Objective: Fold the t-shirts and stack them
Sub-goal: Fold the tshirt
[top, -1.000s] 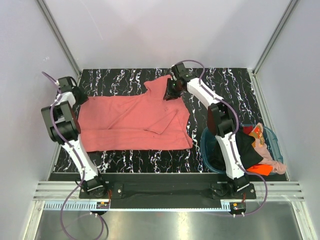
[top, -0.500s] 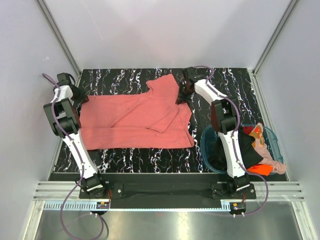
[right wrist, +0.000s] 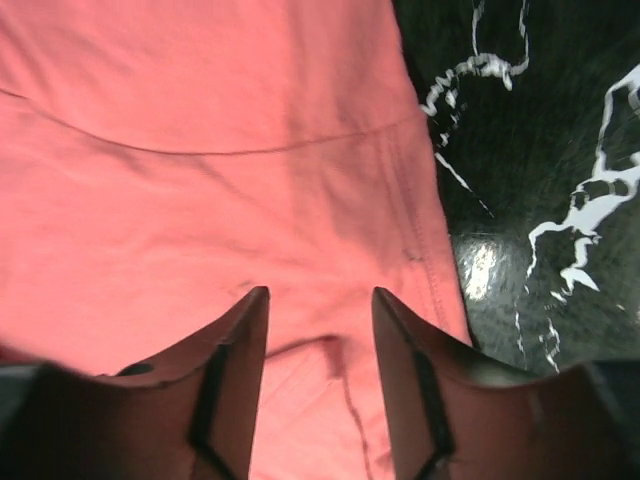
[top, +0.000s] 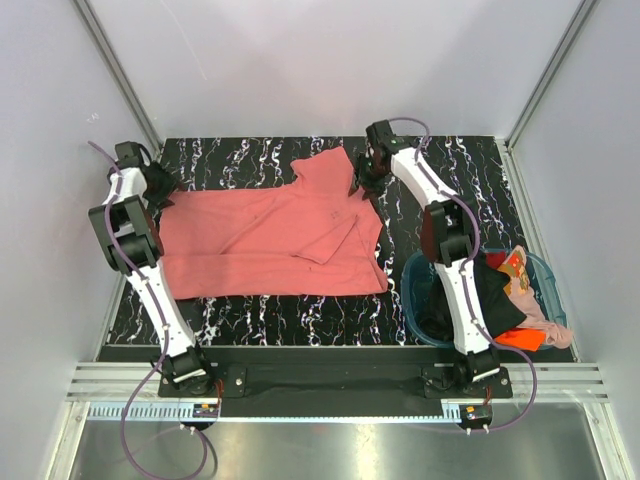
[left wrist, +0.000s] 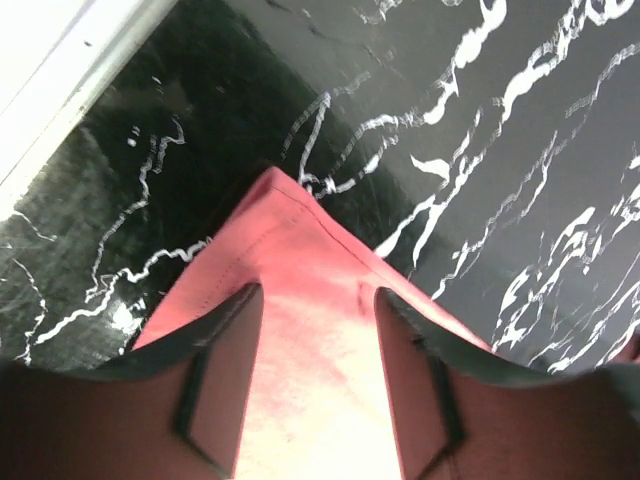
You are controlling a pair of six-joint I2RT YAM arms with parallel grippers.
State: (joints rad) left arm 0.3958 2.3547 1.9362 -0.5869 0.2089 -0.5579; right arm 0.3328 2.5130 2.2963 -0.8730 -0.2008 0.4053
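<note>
Top external: red t-shirt (top: 270, 240) lies partly folded, other t-shirts (top: 497, 296) wait in the basket (top: 409, 290), left claw (left wrist: 320, 295) and right claw (right wrist: 320, 295) open, empty.

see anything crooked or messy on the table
Yes. The salmon-red t-shirt is not flat: a flap lies doubled over near the edge closest to the teal basket, and one sleeve juts toward the back. The other shirts sit crumpled in the basket.

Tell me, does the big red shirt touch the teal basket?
Apart. The top view shows bare black table between the shirt and the basket.
</note>
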